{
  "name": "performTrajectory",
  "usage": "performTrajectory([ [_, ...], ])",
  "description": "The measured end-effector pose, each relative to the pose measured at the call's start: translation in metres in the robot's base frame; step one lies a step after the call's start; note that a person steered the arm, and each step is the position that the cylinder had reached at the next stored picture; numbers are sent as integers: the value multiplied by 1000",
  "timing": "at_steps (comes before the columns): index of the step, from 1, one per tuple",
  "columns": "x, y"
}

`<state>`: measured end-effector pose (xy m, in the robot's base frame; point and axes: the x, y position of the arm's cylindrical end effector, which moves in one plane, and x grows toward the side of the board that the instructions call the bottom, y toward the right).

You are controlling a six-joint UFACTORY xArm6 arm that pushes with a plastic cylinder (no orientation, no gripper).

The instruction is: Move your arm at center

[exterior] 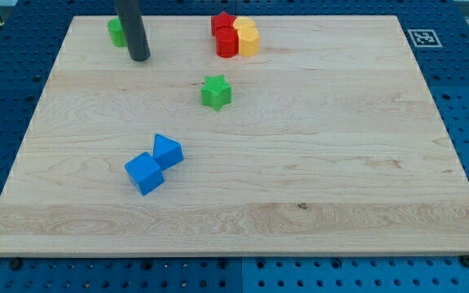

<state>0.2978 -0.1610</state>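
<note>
1. Tool state: the arm carries no jaws, only a dark rod, so there is nothing to stand apart, close, or clamp. My tip (139, 58) rests on the bench (316, 203) near the view's top left, holding nothing.
2. Tool position: my tip stands just beside a green block (116, 32), which lies to its left and is partly hidden by the rod; whether the two touch cannot be told.
3. Target: the task's thing is the arm itself. The centre of the bench lies toward the view's bottom right of my tip, well apart from it.
4. Obstacles near the path:
   - a green star block (216, 92), between my tip and the centre;
   - two blue blocks (154, 163), touching one another, at the view's lower left of centre;
   - a cluster of red blocks (224, 36) and two yellow blocks (248, 37), touching, at the view's top.
5. Risk: a straight diagonal run would probably strike the green star block and drag it toward the centre, because it sits close to that line.
6. Risk: a path bent too low could clip the blue blocks.
7. Judgement: the task appears not yet done.
</note>
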Motion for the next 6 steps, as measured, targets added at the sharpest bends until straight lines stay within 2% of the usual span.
performTrajectory([
  [2, 0, 2],
  [3, 13, 2],
  [4, 51, 3],
  [6, 139, 74],
])
